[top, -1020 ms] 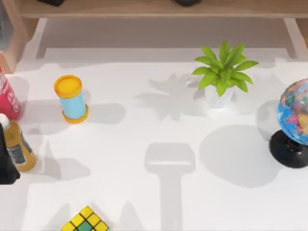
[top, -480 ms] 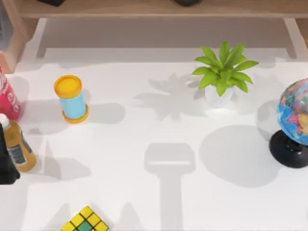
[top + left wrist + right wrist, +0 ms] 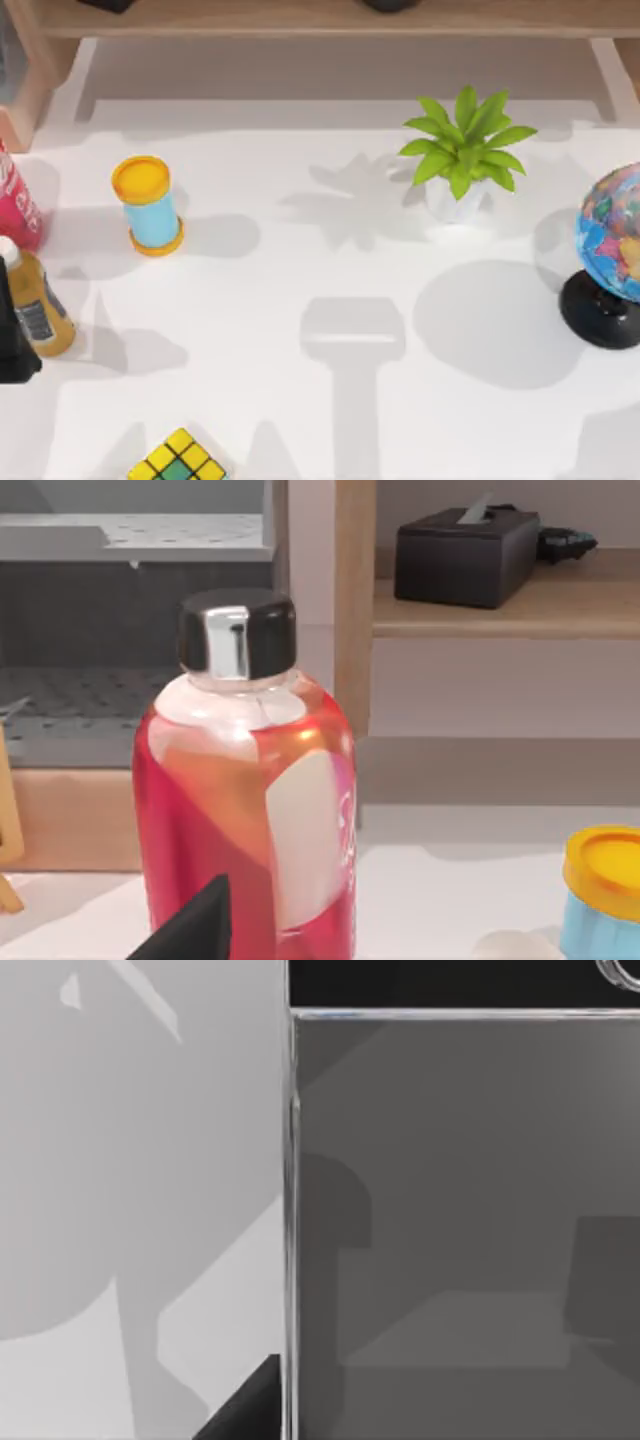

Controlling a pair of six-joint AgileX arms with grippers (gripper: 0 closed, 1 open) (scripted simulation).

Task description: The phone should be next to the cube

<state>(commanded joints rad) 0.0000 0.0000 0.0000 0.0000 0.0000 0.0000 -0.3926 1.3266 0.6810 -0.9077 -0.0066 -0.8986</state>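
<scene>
cube (image 3: 176, 458): 1, near edge | bottles: red (image 3: 248, 810), amber (image 3: 38, 305) | claws: state unreadable

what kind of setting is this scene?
Probably a home or office desk, rendered in simulation: a white table under a wooden shelf, with a potted plant, a globe and a puzzle cube on it.

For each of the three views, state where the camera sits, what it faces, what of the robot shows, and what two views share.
Top view: above the table, looking down on cube, plant, globe.
Left wrist view: low on the left arm, facing the red bottle and shelf; a dark gripper tip at its edge.
Right wrist view: close to a grey, silver-edged slab.
Shared: top and left wrist views both show the yellow-capped cylinder.
</scene>
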